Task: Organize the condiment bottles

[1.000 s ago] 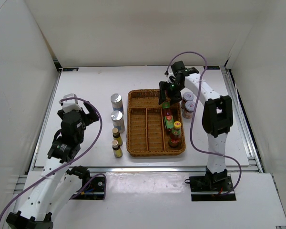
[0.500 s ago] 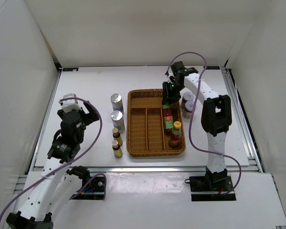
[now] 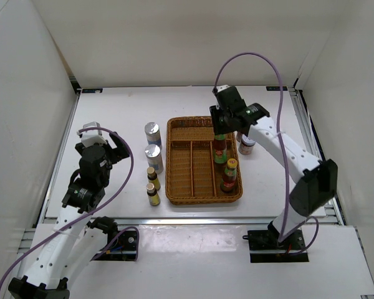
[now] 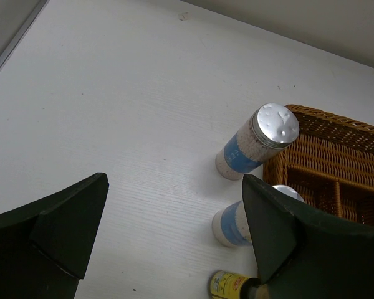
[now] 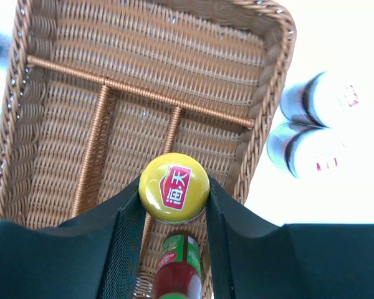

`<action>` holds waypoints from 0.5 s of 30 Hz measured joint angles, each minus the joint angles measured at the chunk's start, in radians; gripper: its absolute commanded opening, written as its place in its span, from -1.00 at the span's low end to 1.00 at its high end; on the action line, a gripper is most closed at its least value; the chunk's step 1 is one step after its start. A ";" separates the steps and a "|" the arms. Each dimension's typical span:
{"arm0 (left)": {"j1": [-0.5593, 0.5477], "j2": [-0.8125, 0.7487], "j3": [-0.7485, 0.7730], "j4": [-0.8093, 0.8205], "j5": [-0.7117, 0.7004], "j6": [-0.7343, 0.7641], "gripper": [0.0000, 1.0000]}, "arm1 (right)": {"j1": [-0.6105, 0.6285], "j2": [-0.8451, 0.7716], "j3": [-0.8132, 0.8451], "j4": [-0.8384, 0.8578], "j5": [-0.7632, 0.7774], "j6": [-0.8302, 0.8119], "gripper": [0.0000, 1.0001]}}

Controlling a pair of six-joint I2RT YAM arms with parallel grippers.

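My right gripper (image 3: 220, 128) (image 5: 174, 190) is shut on the yellow cap of a red sauce bottle (image 3: 220, 150) (image 5: 174, 187) over the right compartment of the wicker tray (image 3: 204, 200). A second red bottle (image 3: 229, 177) stands in that compartment, nearer the front. Two pale-lidded jars (image 3: 247, 145) (image 5: 306, 152) stand on the table right of the tray, one partly hidden by the arm. Left of the tray stand two silver-topped shakers (image 3: 152, 132) (image 4: 258, 140) and two tiny yellow-labelled bottles (image 3: 153, 185) (image 4: 227, 285). The left gripper (image 3: 114, 147) (image 4: 174, 187) hangs open above bare table, left of the shakers.
The tray's left and middle compartments (image 5: 131, 143) and its back cross section hold nothing. White walls close in the table on three sides. The right arm's cable (image 3: 249, 56) arcs above the tray's back edge.
The right jaws have shut on the red bottle's cap. The right arm has swung its elbow out to the right and forward. The left arm has not moved.
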 measured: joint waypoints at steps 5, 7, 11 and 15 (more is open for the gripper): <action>0.000 0.000 0.000 0.000 0.000 0.000 0.98 | 0.050 -0.106 -0.132 0.056 0.121 0.031 -1.00; 0.000 0.000 0.000 0.000 0.000 0.000 0.98 | 0.058 -0.109 -0.172 0.063 0.156 0.047 -1.00; 0.000 0.000 0.000 0.000 0.001 0.000 0.98 | 0.090 -0.124 -0.289 0.146 0.244 0.084 -1.00; 0.000 0.000 0.000 0.000 0.002 0.000 0.98 | 0.118 -0.178 -0.358 0.203 0.307 0.105 -1.00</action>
